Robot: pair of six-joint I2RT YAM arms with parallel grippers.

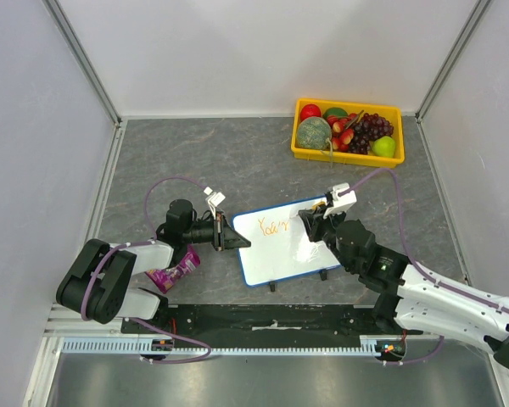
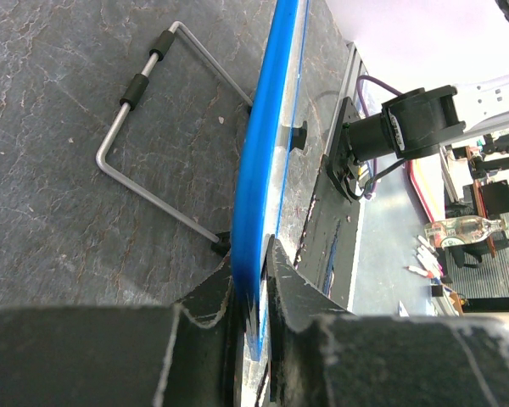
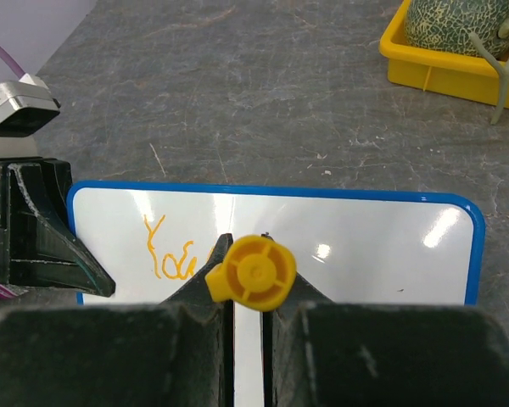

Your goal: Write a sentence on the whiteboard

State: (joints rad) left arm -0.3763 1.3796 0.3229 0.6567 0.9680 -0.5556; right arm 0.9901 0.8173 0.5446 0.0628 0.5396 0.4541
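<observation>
Although a purple packet [image 1: 174,271] lay far left by the arm base, we judged it clear of the work. Next, the left gripper [image 1: 227,235] was clenched on the whiteboard [image 1: 276,259] at its left edge, blue frame pinched between the jaws, likely to stop it sliding under pen pressure. The whiteboard sat mid-table, with a wire stand [image 2: 138,86] behind it. The sentence [image 1: 273,226] was only begun: a few orange letters at upper left. The right gripper [image 1: 320,212] was grasping a marker [image 3: 253,271], with the tip hidden from us and aimed just right of those letters. We judged there was plenty of blank white rightward and below. The fruit tray [image 1: 346,158] stood well apart, far right, no obstacle.
</observation>
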